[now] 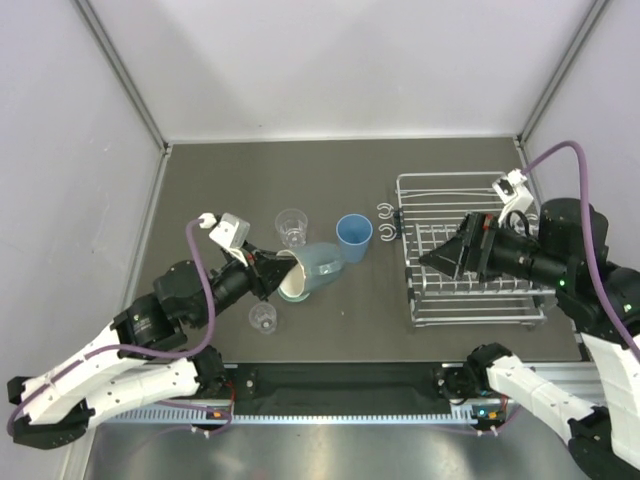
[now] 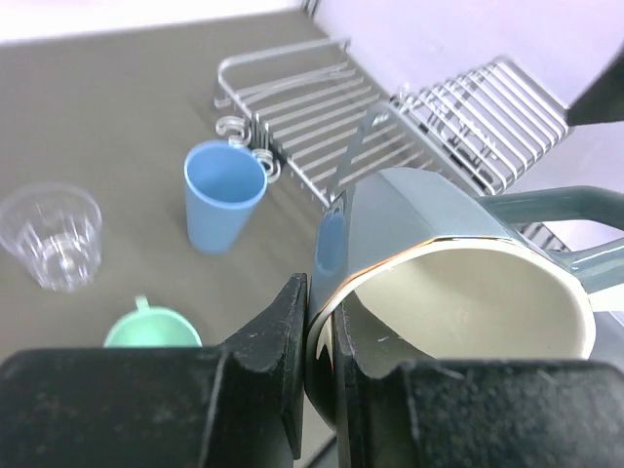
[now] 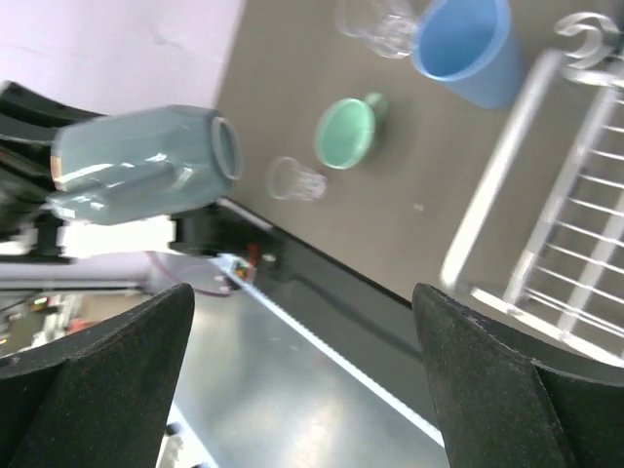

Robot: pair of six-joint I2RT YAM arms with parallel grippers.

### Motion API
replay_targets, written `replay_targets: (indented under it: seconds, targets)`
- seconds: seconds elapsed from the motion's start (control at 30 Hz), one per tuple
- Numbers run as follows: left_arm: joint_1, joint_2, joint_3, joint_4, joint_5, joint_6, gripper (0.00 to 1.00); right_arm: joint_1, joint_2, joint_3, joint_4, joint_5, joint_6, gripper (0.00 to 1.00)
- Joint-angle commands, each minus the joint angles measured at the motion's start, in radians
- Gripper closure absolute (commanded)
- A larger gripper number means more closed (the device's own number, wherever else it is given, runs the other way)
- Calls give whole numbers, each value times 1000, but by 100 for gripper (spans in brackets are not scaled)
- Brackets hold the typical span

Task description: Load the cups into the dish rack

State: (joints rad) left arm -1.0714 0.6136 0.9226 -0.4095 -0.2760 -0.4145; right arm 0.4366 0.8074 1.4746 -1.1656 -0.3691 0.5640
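Observation:
My left gripper [image 1: 283,272] is shut on the rim of a grey-teal mug with a cream inside [image 1: 318,265], one finger inside and one outside, and holds it tilted above the table; the wrist view [image 2: 320,292] shows the mug [image 2: 390,214] close up. A blue tumbler [image 1: 353,238] and a clear tumbler [image 1: 291,226] stand beyond it, and a smaller clear tumbler [image 1: 263,318] stands nearer. A small mint-green mug [image 2: 151,330] sits under the held mug, mostly hidden in the top view. The silver wire dish rack [image 1: 430,185] stands at the right. My right gripper [image 1: 440,258] is open and empty over the rack.
Two curled hooks [image 1: 385,222] stick out of the rack's left side, near the blue tumbler. Pale walls close the table at the back and both sides. The arm bases and a metal rail [image 1: 350,385] run along the near edge.

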Motion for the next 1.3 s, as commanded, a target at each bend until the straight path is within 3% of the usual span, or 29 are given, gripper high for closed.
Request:
replay_targets:
  seconds: [0.0,0.17,0.3,0.43,0.53,0.6,0.77,0.93,1.03,1.27]
  targets:
    - [-2,-26,-14,253,6,101,100,11,24,47,182,-141,76,7]
    - [-2,-32,-34,382,29,178,100,88,87,65,277,-159,132,8]
    - [-4,-40,-53,489,86,171,100,255,151,70,354,-99,154,5]
    - [-4,-58,-79,566,265,210,100,379,225,73,441,-53,177,0]
    - [-2,-77,-100,604,458,330,100,431,259,107,454,-25,171,1]
    - [-4,-93,-123,626,558,371,100,436,259,113,458,-19,184,0]
    - [-4,-155,-140,618,577,514,100,438,219,70,516,13,310,0]
    - [-4,-166,-149,647,627,700,100,438,219,13,595,-74,480,0]
    - [-4,-167,-154,681,627,824,100,438,226,-7,641,-116,540,0]
    - [-2,-106,-113,741,600,954,100,436,271,12,647,-177,576,0]
